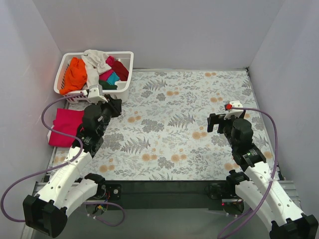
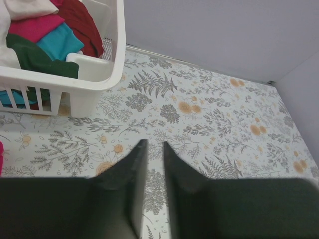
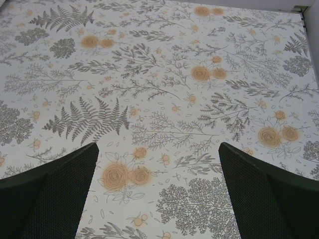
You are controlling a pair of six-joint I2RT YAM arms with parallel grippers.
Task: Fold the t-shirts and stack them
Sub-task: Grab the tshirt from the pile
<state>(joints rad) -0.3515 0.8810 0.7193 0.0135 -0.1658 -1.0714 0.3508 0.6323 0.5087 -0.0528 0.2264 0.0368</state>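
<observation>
Top external view: the left arm (image 1: 70, 174) hides part of the folded magenta t-shirt (image 1: 62, 127) at the desk's (image 1: 169, 144) left edge. The other t-shirts (image 1: 94, 69) heap in the white basket (image 1: 124, 53), just beyond the left tool (image 2: 154, 145), which is narrowed to a slit and empty. The right tool (image 3: 158, 145) gapes wide, well apart.

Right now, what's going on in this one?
Neither arm is holding anything. The left gripper, nearly closed and empty, hovers beside the white basket, where the orange shirt is heaped with others. One magenta shirt lies flat at the left edge of the table. The right gripper is open over the floral tabletop.
</observation>
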